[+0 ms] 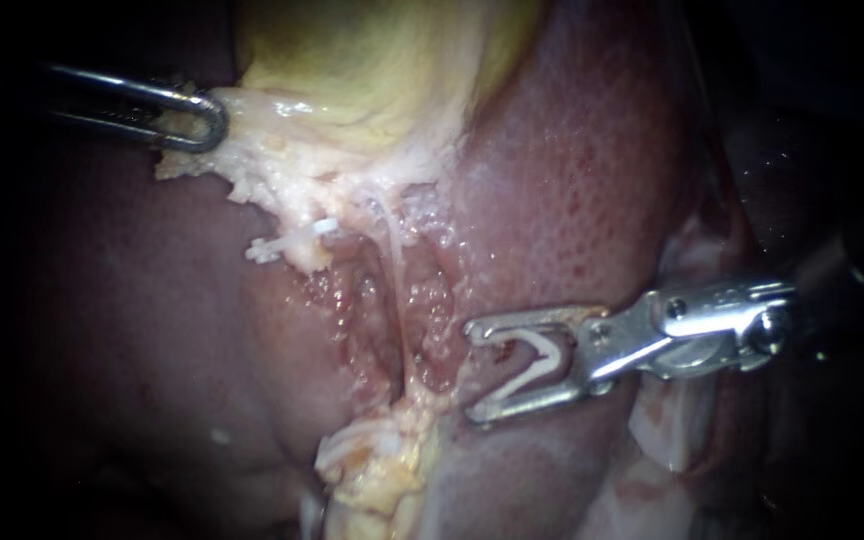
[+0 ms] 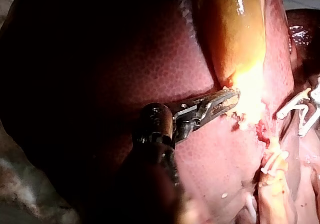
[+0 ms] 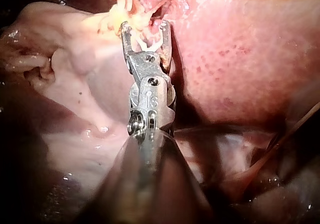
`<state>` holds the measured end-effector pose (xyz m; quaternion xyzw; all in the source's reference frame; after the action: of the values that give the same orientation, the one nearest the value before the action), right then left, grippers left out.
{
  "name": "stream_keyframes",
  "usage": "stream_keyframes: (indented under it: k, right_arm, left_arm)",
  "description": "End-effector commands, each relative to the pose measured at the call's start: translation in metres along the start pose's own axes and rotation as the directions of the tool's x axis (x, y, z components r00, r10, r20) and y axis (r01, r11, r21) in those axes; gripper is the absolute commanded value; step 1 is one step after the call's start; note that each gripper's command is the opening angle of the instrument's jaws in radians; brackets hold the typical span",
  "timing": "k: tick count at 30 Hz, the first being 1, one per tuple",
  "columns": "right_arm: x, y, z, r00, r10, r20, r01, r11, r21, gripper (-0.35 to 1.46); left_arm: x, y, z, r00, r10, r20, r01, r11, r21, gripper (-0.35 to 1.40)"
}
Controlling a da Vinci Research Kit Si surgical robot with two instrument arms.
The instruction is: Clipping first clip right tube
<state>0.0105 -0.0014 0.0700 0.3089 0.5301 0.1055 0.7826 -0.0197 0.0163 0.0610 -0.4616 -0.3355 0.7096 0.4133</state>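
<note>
The yellow gallbladder [image 1: 372, 60] lies on the liver [image 1: 592, 170]. My left instrument [image 1: 197, 122] is shut on the pale tissue at the gallbladder's lower edge, and its jaws [image 2: 227, 102] show closed in the left wrist view too. A thin pale tube [image 1: 394, 250] runs down from the gallbladder's neck through raw red tissue. My right instrument [image 1: 474, 372] stands right of that tube and apart from it. Its jaws are wide, with an open white clip [image 1: 537, 362] seated between them. Pale frayed tissue [image 3: 125, 9] lies just ahead of its jaws [image 3: 145, 32].
A white clip [image 1: 287, 240] sits on the pale tissue left of the tube. A yellowish fatty lump [image 1: 382, 460] lies below the dissected groove. Liver surrounds the field on both sides.
</note>
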Motion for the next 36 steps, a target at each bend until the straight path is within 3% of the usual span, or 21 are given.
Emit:
stream_keyframes:
  k: [1, 9, 20, 26, 32, 36]
  right_arm:
    - [-0.0004, 0.0006, 0.0005, 1.0, 0.009, -0.009, -0.009, 1.0, 0.008, 0.45]
    - [-0.0011, 0.0037, 0.0028, 0.99, 0.099, -0.098, -0.096, 0.995, 0.032, 0.45]
    - [-0.0007, 0.0045, 0.0065, 0.959, 0.194, -0.206, -0.185, 0.981, 0.063, 0.45]
    - [-0.0002, 0.0035, 0.007, 0.944, 0.209, -0.255, -0.192, 0.977, 0.09, 0.45]
    - [0.001, 0.0011, 0.0072, 0.937, 0.209, -0.279, -0.182, 0.976, 0.119, 0.45]
    - [0.0021, -0.0006, 0.0067, 0.939, 0.212, -0.272, -0.178, 0.974, 0.143, 0.45]
  left_arm:
    - [0.0, 0.0, 0.0, 1.0, 0.0, 0.0, 0.0, 1.0, 0.0, -0.35]
    - [0.0, 0.0001, 0.0, 1.0, 0.0, 0.0, 0.0, 1.0, 0.001, -0.35]
    - [0.0, 0.0001, 0.0001, 1.0, 0.0, -0.001, 0.0, 1.0, 0.002, -0.35]
    - [-0.0001, 0.0001, 0.0002, 1.0, 0.0, -0.001, 0.0, 1.0, 0.002, -0.35]
    - [-0.0001, 0.0001, 0.0001, 1.0, 0.0, -0.001, 0.0, 1.0, 0.002, -0.35]
    - [-0.0001, 0.0002, 0.0001, 1.0, 0.0, -0.001, 0.0, 1.0, 0.002, -0.35]
